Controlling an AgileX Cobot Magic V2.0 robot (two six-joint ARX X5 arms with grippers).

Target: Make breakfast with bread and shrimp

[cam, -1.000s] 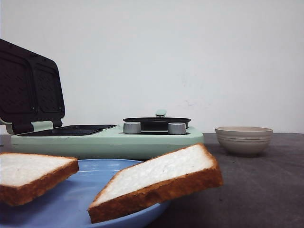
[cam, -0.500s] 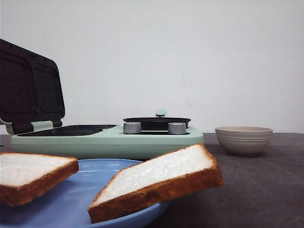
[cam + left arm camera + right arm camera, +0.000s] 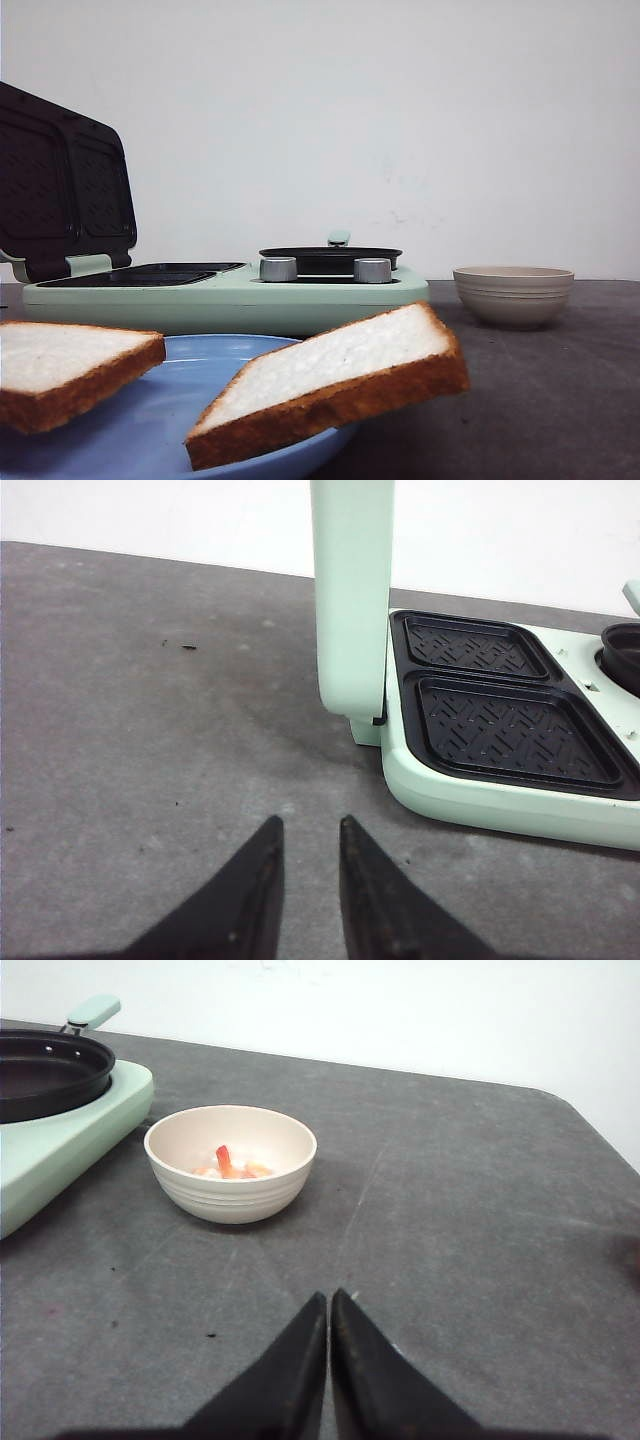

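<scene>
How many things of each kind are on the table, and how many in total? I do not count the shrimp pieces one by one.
Bread slices: 2
Blue plate: 1
Beige bowl with shrimp: 1
Green breakfast machine: 1
Black pan on the machine: 1
Total: 6

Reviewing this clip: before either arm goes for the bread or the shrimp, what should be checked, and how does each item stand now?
1. Sandwich maker lid raised, grill plates bare: ok.
2. Both bread slices on the blue plate: ok, the right slice overhangs the rim.
3. Shrimp in the beige bowl: ok.
4. Left gripper empty, slightly open: ok.
5. Right gripper empty but shut: not ok for grasping.
6. Small pan contents: none visible.
</scene>
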